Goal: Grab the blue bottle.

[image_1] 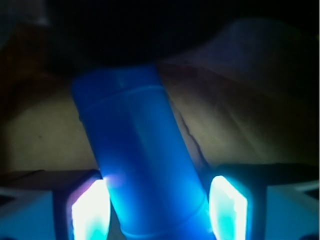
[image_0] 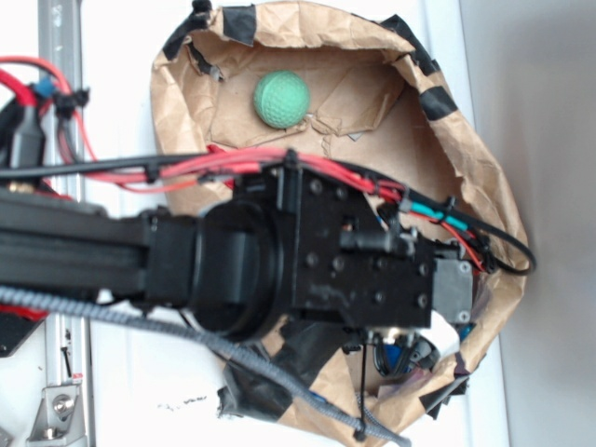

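Pincer (image_1: 159,210) position, wrist view: we see the blue bottle (image_1: 142,165) lying between the two fingers, its body running up and to the left away from the camera. The left finger (image_1: 90,210) touches or nearly touches the bottle's side, where a bright glint shows; the right finger (image_1: 227,207) stands just beside it with a thin dark gap. We judge the pincer to be partly closed around the bottle but not yet clamped; whether it bears any load we cannot tell.

Bottle location: it rests on the brown paper floor of the paper bag (image_0: 484,186), at the bag's lower right end in the exterior view, where only a sliver of blue (image_0: 410,358) shows under the arm (image_0: 307,261). The bottle lies slanted across the fingers rather than square to them, so we expect a closing grip to turn it slightly.

A green ball (image_0: 281,99) sits well apart at the far end of the bag, clear of the grasp. The bag's rolled, tape-patched rim seems meant to keep the things from rolling off the table (image_0: 549,112).

Writing: none readable. The bottle shows no label, and we see no brand marks on arm or bag.
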`<action>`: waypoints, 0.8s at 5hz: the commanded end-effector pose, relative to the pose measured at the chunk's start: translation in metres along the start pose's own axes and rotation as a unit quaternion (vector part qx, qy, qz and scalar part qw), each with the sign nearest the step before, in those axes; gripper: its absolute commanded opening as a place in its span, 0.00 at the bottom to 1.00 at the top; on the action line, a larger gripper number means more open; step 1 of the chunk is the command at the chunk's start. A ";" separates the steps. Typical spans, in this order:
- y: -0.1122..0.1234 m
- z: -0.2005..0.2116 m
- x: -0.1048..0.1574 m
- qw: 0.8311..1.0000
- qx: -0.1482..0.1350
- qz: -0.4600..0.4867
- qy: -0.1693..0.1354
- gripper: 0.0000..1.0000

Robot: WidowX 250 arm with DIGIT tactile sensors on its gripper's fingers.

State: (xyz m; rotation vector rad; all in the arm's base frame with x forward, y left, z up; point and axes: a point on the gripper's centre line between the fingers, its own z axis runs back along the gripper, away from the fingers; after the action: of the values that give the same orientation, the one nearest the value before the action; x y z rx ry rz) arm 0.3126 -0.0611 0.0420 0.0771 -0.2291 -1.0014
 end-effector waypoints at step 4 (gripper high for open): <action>0.019 0.185 -0.058 0.879 0.128 0.458 0.026 0.00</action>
State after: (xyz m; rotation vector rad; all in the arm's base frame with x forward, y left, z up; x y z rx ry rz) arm 0.2517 0.0157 0.2023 0.2123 -0.2478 -0.0381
